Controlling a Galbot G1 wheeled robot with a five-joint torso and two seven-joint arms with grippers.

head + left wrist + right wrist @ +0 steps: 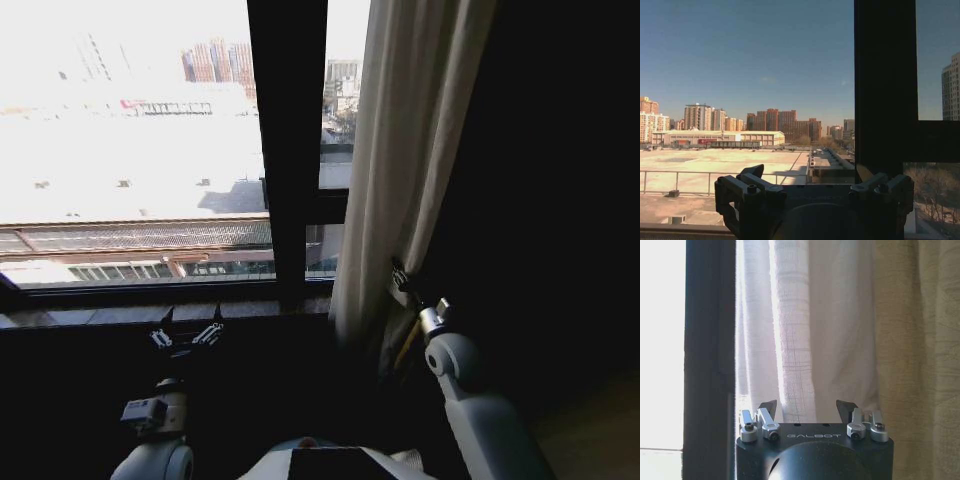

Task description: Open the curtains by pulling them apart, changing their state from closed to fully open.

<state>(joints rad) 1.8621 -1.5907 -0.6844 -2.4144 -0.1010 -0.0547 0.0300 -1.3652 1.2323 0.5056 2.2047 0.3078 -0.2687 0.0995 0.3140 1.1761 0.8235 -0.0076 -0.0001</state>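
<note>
1. Window glass (130, 150), L side: bare, city and rooftops showing through. No fabric over it, so this half reads as already cleared.

2. Left gripper (188, 335): low, in front of the sill (150, 312), pointed out at the glass. Jaws spread wide, nothing between them; in the L wrist view the left gripper (812, 192) frames only sky, buildings and the frame bar. Judged parked/idle: well apart from any fabric, no reason to close.

3. Window frame bar (288, 150): black upright w/ crossbar, centre. Fixed; not a task item. Marks the line the fabric has been drawn clear of.

4. Curtains (415, 150): the visible panel is bunched into a tall narrow column just R of the bar, pleats tight, hanging down past the sill. A sliver of glass shows between bar and fabric. In the R wrist view, sheer white curtains (800, 330) sit next to a heavier beige drape (915, 350) on the far side. Gathered this way to uncover the glass; judged near fully open on this side.

5. Right gripper (400, 280): raised, at the lower edge of the gathered column, touching or just beside it. R wrist view: right gripper (807, 410) jaws apart, sheer fabric directly ahead, not pinched as far as can be seen. Placement suits pushing or holding the bundle toward the R wall.
</note>
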